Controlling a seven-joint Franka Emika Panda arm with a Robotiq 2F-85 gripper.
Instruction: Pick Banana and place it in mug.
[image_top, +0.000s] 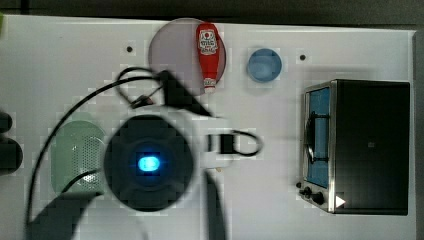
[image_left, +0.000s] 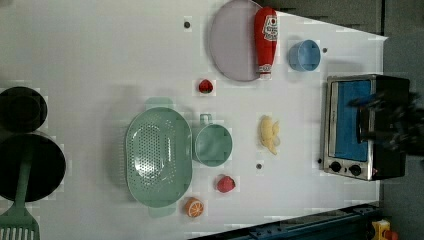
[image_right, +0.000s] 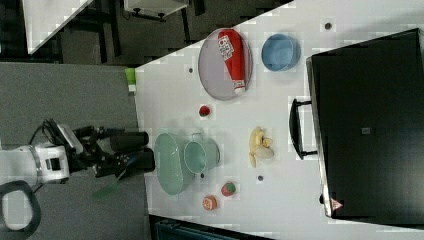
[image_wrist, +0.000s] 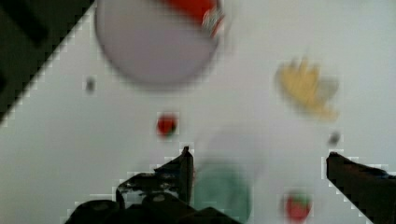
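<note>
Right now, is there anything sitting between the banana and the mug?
Nothing visible does. In the left view the banana lies on bare table to the right of the mug, apart from it. The strawberries and orange slice lie off that line. The mug looks empty, and the open gripper holds nothing.

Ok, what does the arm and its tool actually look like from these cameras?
From the top view, the arm is white with a large dark round cap carrying a glowing blue light, and black cables loop around it. In the wrist view the tool has two dark, near-black fingers, wedge-shaped, with scuffed light patches on one.
</note>
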